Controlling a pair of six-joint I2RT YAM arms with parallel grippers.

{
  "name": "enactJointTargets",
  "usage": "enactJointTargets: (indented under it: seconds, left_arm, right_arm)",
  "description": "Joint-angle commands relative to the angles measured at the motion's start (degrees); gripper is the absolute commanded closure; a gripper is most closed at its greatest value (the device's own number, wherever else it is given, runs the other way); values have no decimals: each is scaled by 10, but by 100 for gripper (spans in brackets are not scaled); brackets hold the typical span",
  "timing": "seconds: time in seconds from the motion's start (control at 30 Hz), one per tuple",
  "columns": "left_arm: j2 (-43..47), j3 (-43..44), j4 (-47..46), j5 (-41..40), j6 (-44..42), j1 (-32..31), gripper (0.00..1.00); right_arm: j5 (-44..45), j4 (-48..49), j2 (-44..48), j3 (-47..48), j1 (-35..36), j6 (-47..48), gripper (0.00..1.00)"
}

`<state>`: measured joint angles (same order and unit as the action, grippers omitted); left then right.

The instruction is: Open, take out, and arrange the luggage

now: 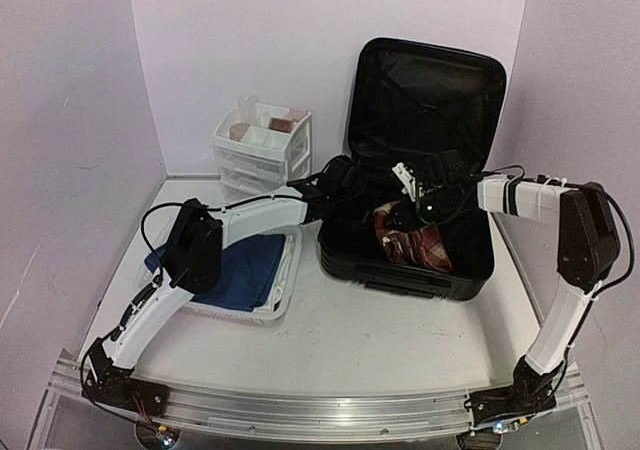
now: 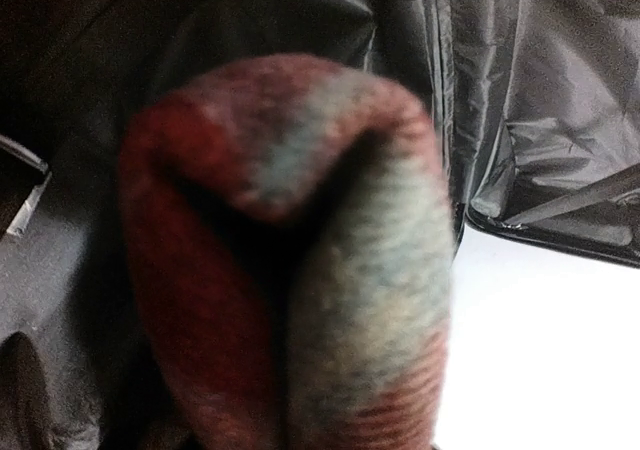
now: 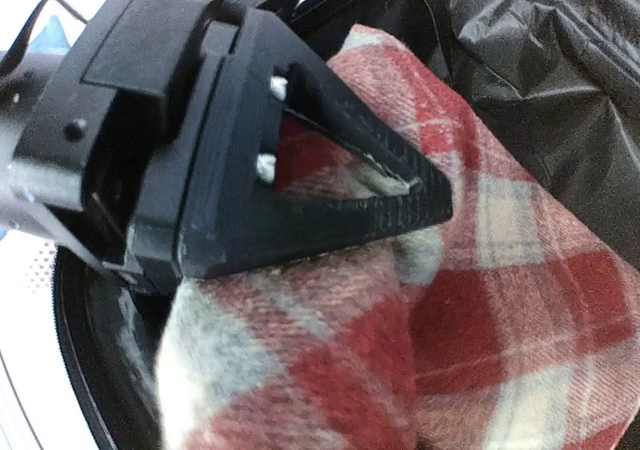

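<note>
My left gripper (image 1: pixel 368 196) is pinching the plaid cloth (image 1: pixel 412 238) inside the luggage (image 1: pixel 400 272), which sits right of centre on the table (image 1: pixel 380 345). It lies flat, long side looking roughly left-right, with the lid (image 1: pixel 430 100) standing open at the far side. Can't tell what my right gripper (image 1: pixel 425 203) is doing grip-wise, but it's crowding the left one, so they could bump, or the cloth could snag the shell's edge.

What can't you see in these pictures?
Left gripper: in the left wrist view, blurry cloth right at the lens hides the fingers.
Right gripper: in the top view, it is too dark and small to tell if it is open or shut.
Suitcase bottom: in the top view, grippers and cloth cover much of it.
Drawer unit contents: in the top view, they are too small.
</note>
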<state>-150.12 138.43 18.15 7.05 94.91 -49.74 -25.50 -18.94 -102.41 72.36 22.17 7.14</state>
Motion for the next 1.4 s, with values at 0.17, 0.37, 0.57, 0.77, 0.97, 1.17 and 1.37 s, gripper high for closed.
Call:
enactJointTargets:
  seconds: [0.17, 0.37, 0.57, 0.77, 0.97, 1.17, 1.37]
  left_arm:
    - [47, -16, -42, 37, -81, 12, 93]
    - [59, 31, -45, 62, -177, 13, 100]
    - [111, 50, -54, 88, -318, 13, 100]
    - [218, -19, -56, 152, -475, 12, 100]
    - [343, -96, -38, 179, -535, 12, 100]
    - [466, -187, 26, 173, -525, 11, 100]
    - [604, -330, 39, 172, -484, 12, 100]
  right_arm:
    - [56, -126, 135, 45, 0, 0, 6]
    - [106, -193, 213, 66, -17, -36, 2]
    - [182, -199, 254, 51, -23, -56, 2]
    - [282, -252, 270, 92, -25, -126, 2]
    - [277, -244, 315, 60, -25, -132, 2]
    - [264, -231, 355, 32, -25, -131, 2]
    - [259, -205, 391, 14, -25, -147, 2]
